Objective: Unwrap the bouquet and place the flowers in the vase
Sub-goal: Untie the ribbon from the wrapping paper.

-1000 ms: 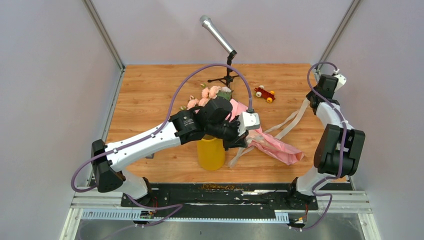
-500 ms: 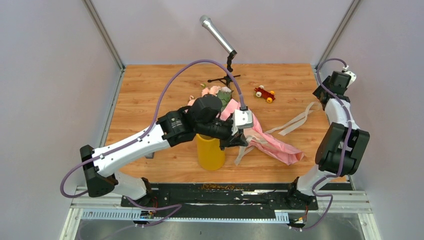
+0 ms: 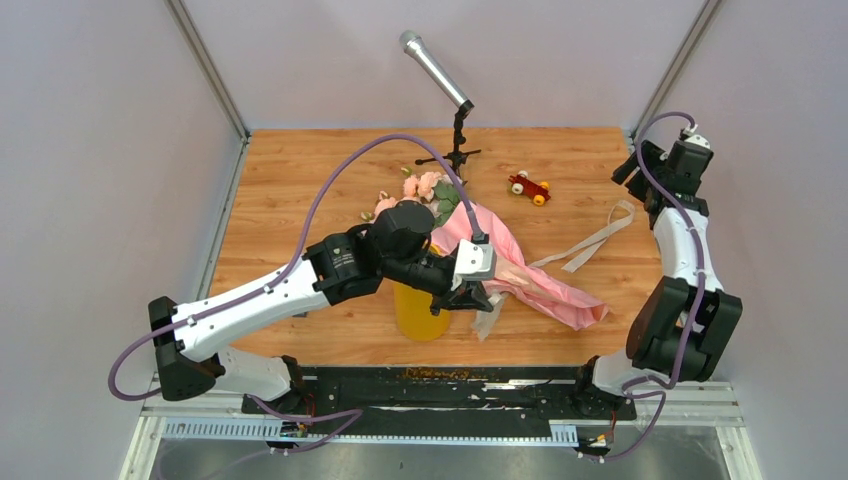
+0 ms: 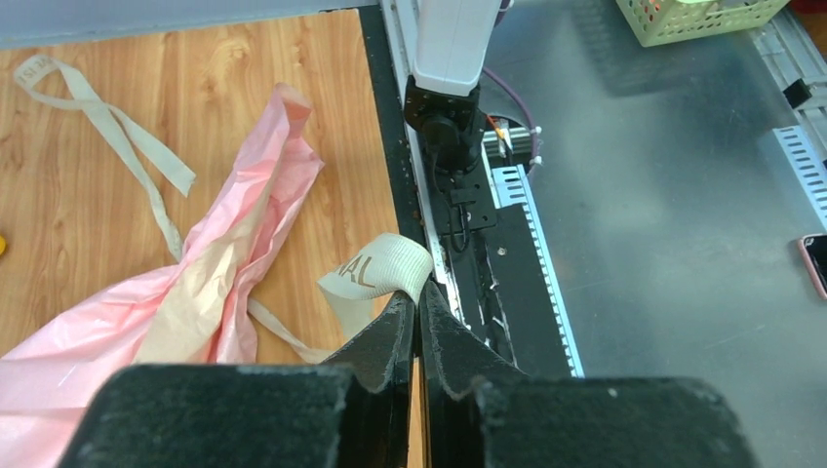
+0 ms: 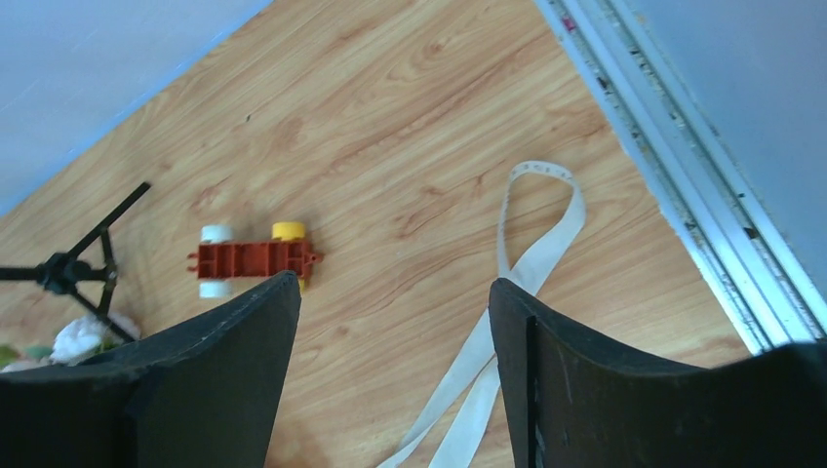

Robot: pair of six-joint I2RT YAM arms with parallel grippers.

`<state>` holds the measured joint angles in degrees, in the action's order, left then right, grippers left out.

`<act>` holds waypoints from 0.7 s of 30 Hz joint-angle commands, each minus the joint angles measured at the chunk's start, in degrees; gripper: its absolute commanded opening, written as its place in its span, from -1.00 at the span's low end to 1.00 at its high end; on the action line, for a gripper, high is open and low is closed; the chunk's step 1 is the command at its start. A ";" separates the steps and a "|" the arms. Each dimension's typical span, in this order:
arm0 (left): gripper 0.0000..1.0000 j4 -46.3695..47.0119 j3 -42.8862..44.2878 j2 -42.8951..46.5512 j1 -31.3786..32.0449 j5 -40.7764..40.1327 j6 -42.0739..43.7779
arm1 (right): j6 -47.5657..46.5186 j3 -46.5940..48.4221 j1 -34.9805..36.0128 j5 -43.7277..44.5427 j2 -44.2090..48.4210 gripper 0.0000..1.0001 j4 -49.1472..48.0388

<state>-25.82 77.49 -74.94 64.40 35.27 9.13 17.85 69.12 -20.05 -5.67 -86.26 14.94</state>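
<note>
The right gripper [image 5: 390, 292] has just let go. Its two black fingers, pinched together a second ago, now stand wide apart, and the arm has pulled up and back toward the far right corner. That leaves the looped end of the flat beige fabric ribbon [image 5: 549, 244] lying slack on the wooden table [image 3: 290, 170], near a small red toy car [image 5: 255, 261]. The left gripper [image 4: 417, 304] stays clamped on another end of ribbon, a short curl with printed letters poking out above its fingertips. Over the same second the left arm has drawn back toward the near edge, taking that end with it. The crumpled pale pink wrapping paper [image 3: 545, 288] is still wrapped around the bouquet to the right of the left wrist. The pink and peach roses [image 3: 422, 186] rest on the table just behind the left arm, which hides their stems. The tall yellow vase [image 3: 417, 320] stands upright beneath the left wrist, its mouth covered by the arm. With only one end held, the tie looks undone and the ribbon should slide free, but the paper is still to be taken off the flowers. Lifting the flowers into the vase is not yet begun.
</note>
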 commanded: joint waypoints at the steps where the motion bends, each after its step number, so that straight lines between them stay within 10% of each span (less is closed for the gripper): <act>1: -0.81 0.62 0.59 0.55 0.56 0.41 2.81 | -0.46 -2.47 0.00 -8.47 4.86 0.45 1.35; 8: -0.53 -1.96 2.10 -2.69 0.63 -3.26 2.42 | -0.53 -7.67 -0.02 -12.52 11.36 0.49 2.49; 15: 0.66 -4.63 6.46 -6.88 0.66 -5.34 0.23 | -0.27 -8.84 -0.06 -16.09 15.11 0.54 6.17; 21: 0.86 -5.04 9.47 -9.91 0.64 -4.59 -1.15 | -1.13 -10.23 0.00 -23.71 18.58 0.55 6.66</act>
<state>-31.14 83.26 -83.77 64.86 30.11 9.30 17.85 59.77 -20.08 -22.28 -71.20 21.30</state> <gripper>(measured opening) 0.905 0.768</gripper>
